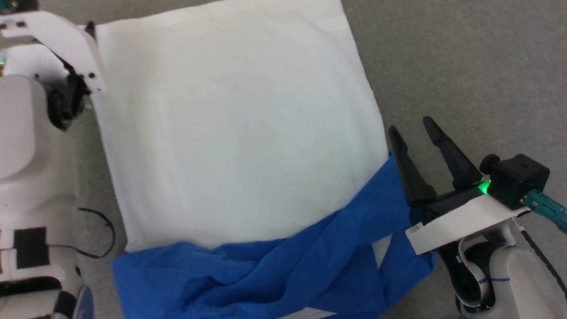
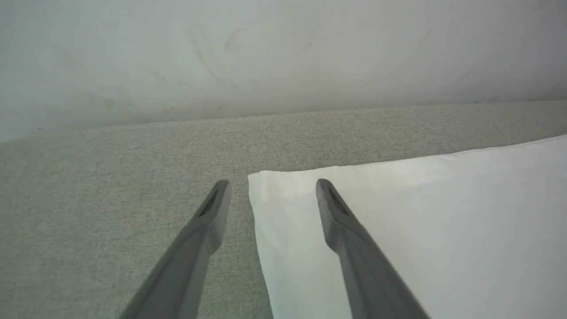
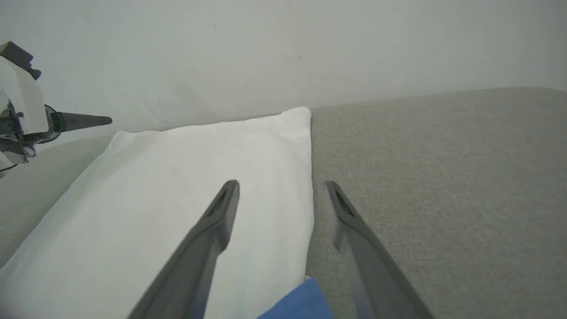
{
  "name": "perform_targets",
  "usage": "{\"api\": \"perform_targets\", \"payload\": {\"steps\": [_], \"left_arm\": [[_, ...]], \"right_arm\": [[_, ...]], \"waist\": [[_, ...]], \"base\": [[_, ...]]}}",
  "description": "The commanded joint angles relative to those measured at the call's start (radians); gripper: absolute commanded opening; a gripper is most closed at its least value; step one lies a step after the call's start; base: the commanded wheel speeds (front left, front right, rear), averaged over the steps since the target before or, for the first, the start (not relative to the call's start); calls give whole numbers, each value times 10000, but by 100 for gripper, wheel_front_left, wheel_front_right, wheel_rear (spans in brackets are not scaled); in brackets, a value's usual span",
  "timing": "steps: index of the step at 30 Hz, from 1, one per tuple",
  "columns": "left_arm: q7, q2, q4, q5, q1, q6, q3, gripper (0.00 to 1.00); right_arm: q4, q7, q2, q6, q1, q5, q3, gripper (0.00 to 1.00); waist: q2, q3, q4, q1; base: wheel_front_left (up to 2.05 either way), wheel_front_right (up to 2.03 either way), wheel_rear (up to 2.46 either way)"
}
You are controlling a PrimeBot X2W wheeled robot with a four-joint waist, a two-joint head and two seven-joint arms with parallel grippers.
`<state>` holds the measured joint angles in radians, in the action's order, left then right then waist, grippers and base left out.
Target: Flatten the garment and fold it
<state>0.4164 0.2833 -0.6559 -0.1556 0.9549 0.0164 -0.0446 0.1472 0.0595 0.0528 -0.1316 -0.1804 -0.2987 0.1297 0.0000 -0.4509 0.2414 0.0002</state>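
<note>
The garment (image 1: 239, 124) lies spread on a grey cloth surface, its white body smooth and its blue part (image 1: 266, 274) bunched in folds along the near edge. My right gripper (image 1: 409, 125) stands open at the garment's right edge, just above the blue cloth. In the right wrist view the right gripper (image 3: 281, 184) straddles that edge of the garment (image 3: 177, 177). My left gripper (image 2: 272, 186) is open at a far corner of the garment (image 2: 443, 221), one finger over white cloth and one over the grey surface. Nothing sits between either pair of fingers.
The grey surface (image 1: 465, 66) runs on to the right of the garment and ends at a pale wall (image 2: 266, 53) beyond it. The left arm's white wrist bracket (image 1: 66, 44) hangs over the far left corner. A black cable (image 1: 104, 235) loops beside my body.
</note>
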Motion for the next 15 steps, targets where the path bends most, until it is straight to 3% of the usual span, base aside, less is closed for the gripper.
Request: {"api": "perform_targets", "payload": {"steps": [1, 6, 13, 14, 15], "left_arm": [[154, 160, -107, 72, 194, 138, -89, 100], [1286, 553, -165, 338, 251, 594, -31, 100], [2616, 975, 431, 518, -93, 889, 38, 100], [2738, 1030, 558, 503, -155, 885, 27, 93], [2813, 1094, 693, 489, -208, 862, 21, 22]], "right_arm": [[-21, -83, -25, 9, -130, -92, 48, 100], [-109, -254, -25, 9, -145, -243, 119, 100], [-171, -403, -25, 9, -190, -309, 161, 100], [-174, -411, -25, 9, -202, -315, 163, 100], [-176, -415, -25, 9, -217, -313, 165, 100]], "waist": [[0, -939, 962, -2], [0, -1190, 1230, -2], [0, -1358, 1254, -2], [0, -1376, 1242, -2], [0, -1395, 1225, -2]], "base": [[0, 0, 0], [0, 0, 0], [0, 0, 0], [0, 0, 0], [0, 0, 0]]}}
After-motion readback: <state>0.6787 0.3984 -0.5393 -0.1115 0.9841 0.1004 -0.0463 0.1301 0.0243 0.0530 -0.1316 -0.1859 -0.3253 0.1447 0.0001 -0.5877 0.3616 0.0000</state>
